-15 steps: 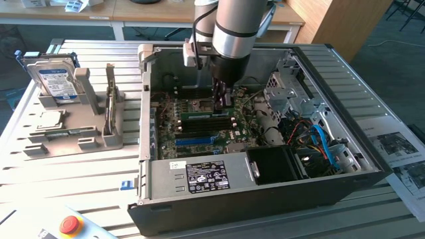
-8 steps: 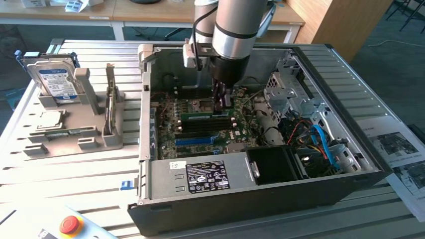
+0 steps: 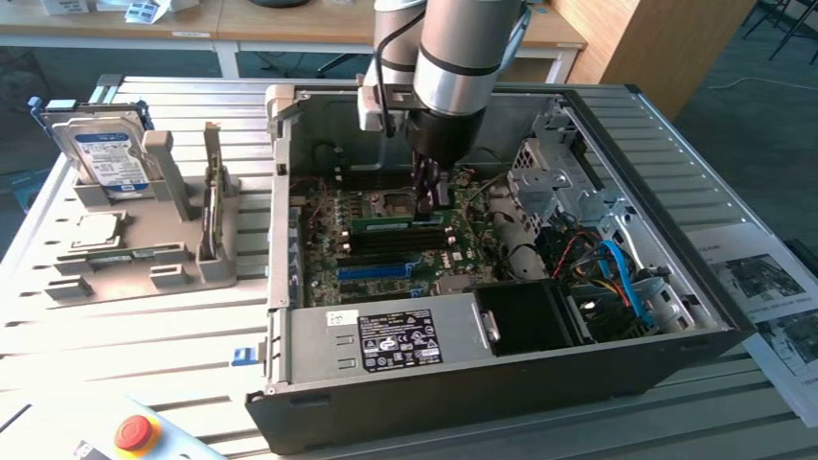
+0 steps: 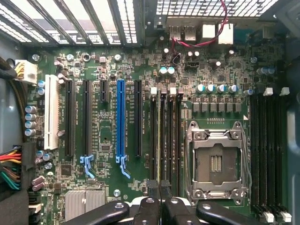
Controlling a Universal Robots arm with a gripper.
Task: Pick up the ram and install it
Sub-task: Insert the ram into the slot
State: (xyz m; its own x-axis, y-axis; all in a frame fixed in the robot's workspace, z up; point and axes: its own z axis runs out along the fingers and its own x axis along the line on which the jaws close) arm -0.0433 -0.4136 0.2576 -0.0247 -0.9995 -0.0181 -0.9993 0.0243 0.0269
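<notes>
The ram (image 3: 390, 222) is a thin green stick standing on edge in a black memory slot on the motherboard, inside the open computer case. My gripper (image 3: 435, 203) reaches down into the case and meets the stick's end on the exterior view's right. In the wrist view the ram (image 4: 162, 140) shows edge-on as a narrow greenish line. That line runs straight out from between my black fingertips (image 4: 153, 194), and the gripper (image 4: 160, 190) is shut on it. A second stick of the same kind (image 3: 211, 187) stands upright in the grey fixture outside the case.
The empty processor socket (image 4: 215, 161) lies beside the memory slots, and a long blue slot (image 4: 121, 117) is further off. The case walls (image 3: 275, 192), power supply (image 3: 383, 340), drive cage (image 3: 562, 172) and cables (image 3: 614, 268) ring the board. A hard drive (image 3: 109, 158) and silver processor (image 3: 96, 230) sit on the fixture.
</notes>
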